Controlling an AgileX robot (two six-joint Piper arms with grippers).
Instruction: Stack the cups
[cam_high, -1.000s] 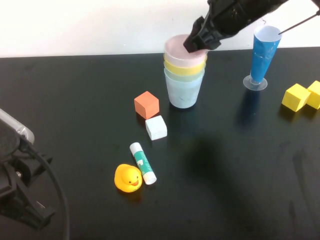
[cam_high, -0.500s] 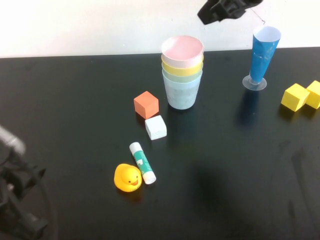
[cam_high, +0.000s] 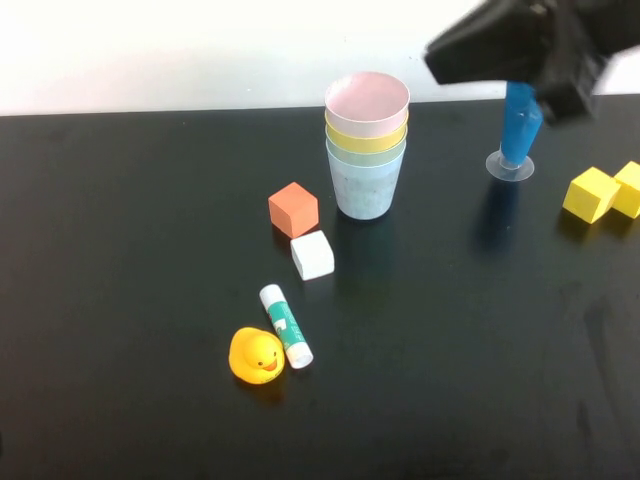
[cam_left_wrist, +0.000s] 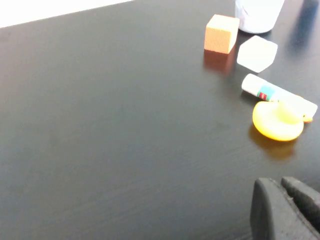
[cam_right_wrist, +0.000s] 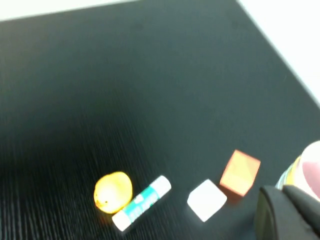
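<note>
The four cups stand nested in one upright stack at the table's back middle: pink (cam_high: 367, 100) on top, then yellow (cam_high: 367, 136), pale green (cam_high: 367, 153), and light blue (cam_high: 365, 190) at the bottom. My right arm (cam_high: 510, 45) hangs raised to the right of the stack, apart from it. My right gripper (cam_right_wrist: 279, 192) is shut and empty, with the pink cup's rim (cam_right_wrist: 312, 170) beside it. My left gripper (cam_left_wrist: 276, 184) is shut and empty, low over bare table near the front left. It is out of the high view. The blue cup's base (cam_left_wrist: 257, 12) shows far off.
An orange cube (cam_high: 293, 209), a white cube (cam_high: 312, 255), a glue stick (cam_high: 286, 326) and a yellow duck (cam_high: 256, 356) lie in front of the stack. A tall blue cone glass (cam_high: 518, 135) stands at back right. Yellow blocks (cam_high: 603, 192) lie at the right edge.
My right gripper has left the pink cup's rim, risen and swung right. The stack stays put. My left arm has dropped out of the high view at the lower left.
</note>
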